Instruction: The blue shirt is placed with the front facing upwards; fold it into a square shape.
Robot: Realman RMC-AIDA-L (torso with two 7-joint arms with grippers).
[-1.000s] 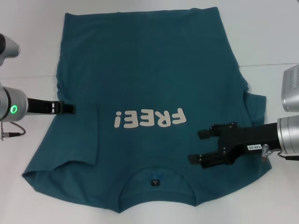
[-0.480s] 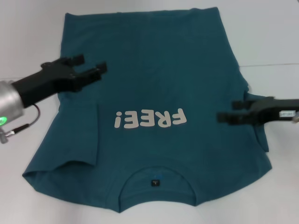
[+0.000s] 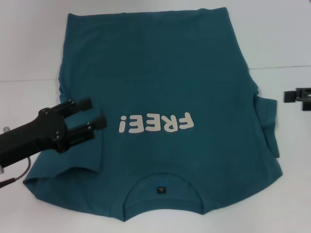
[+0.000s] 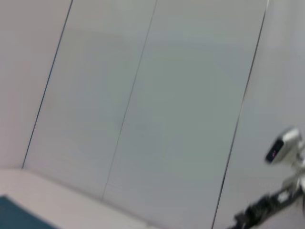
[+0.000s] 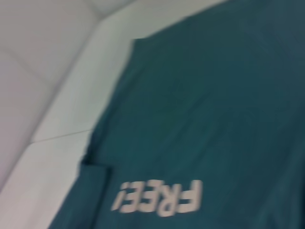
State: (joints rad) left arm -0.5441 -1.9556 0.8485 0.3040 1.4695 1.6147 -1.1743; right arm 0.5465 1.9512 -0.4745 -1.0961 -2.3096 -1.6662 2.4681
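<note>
Teal blue shirt (image 3: 160,97) lay flat on our white bench (image 3: 29,53), collar toward us, long axis running away. Left gripper (image 3: 95,113) hovered over its sleeve, fingers apart; right gripper (image 3: 295,97) sat at the bench's edge, fingers also apart.

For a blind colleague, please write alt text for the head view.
A blue shirt lies flat, front up, on a white table, with the collar nearest the camera. The left gripper, fingers open, is over the shirt's left sleeve area; only the tip of the right gripper shows at the right edge.

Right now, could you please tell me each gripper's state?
Left gripper: open, empty, above the blue shirt.
Right gripper: open, empty.
</note>
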